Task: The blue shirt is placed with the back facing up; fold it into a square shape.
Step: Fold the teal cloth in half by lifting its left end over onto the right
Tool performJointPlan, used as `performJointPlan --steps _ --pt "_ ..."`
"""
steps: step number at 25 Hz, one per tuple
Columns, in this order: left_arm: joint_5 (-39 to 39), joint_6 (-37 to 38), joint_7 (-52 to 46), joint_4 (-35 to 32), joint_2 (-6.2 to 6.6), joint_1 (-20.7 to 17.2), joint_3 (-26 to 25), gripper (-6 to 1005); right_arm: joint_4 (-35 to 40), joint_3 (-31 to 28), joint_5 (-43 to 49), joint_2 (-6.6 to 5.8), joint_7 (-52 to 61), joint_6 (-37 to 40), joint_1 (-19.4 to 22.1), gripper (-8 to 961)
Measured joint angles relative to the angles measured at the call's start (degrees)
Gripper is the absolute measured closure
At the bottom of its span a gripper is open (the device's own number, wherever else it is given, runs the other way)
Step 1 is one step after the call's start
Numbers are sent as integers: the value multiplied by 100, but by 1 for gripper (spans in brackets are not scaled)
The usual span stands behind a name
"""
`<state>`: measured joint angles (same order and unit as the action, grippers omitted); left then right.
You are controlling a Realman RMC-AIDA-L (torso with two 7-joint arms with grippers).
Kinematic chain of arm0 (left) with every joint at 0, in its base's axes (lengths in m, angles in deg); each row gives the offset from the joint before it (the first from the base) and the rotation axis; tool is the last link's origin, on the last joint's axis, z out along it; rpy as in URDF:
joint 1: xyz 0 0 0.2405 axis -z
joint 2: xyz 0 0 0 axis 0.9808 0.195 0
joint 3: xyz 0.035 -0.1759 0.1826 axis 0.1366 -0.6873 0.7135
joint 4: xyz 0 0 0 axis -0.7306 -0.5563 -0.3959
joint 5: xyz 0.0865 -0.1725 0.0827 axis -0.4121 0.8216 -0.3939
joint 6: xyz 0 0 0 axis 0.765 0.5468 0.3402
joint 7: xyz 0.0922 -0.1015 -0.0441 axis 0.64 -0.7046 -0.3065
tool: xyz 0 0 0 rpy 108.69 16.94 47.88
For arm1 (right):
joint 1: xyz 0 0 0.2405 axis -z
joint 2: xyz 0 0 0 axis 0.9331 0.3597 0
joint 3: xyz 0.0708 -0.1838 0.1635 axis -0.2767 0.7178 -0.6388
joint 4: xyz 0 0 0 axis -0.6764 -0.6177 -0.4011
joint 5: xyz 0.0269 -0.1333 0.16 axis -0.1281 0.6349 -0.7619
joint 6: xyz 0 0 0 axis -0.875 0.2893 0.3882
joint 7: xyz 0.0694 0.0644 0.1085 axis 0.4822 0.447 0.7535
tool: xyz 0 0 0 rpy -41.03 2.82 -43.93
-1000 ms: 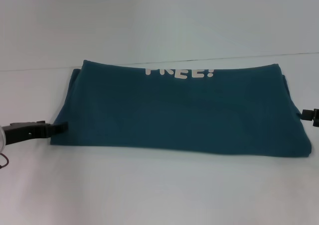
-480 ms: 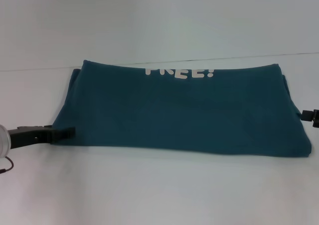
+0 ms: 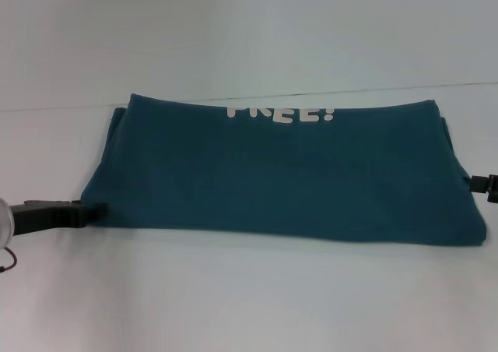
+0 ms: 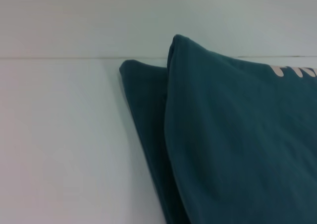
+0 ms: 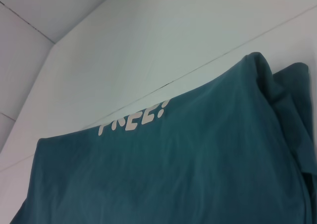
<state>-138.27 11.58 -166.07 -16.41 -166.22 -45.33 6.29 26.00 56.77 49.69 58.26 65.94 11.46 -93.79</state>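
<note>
Lying mid-tabletop (image 3: 249,305), the soft, limp teal-blue cotton shirt (image 3: 280,177) is a wide folded band. Left gripper (image 3: 92,210) touches its near-left corner, right gripper (image 3: 484,184) beside the right edge; jaws' state unclear. Best pinched at edge layers.

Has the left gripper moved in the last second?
Yes. The left gripper pushed in over the blue shirt's left edge, then backed out to that edge.

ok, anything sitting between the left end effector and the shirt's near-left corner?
Nothing visible. In the head view the left end effector sits at the near-left corner of the blue shirt, with only bare white table around it. The right end effector is by the shirt's right edge, also unobstructed.
</note>
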Motion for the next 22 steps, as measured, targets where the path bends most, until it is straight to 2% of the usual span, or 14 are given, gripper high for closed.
performJointPlan --steps 1,11,14,22 --pt "-9 13 -18 -29 -3 -5 0 320 0 2 2 0 0 -1 0 278" --pt "-51 29 -36 -55 -8 18 80 749 1 13 17 -4 31 -50 0 279" --pt "-51 29 -39 -65 -8 20 80 982 1 37 155 -9 130 -123 -2 279" --pt "-51 189 -47 -192 -8 3 64 992 -14 50 602 14 393 -244 -56 279"
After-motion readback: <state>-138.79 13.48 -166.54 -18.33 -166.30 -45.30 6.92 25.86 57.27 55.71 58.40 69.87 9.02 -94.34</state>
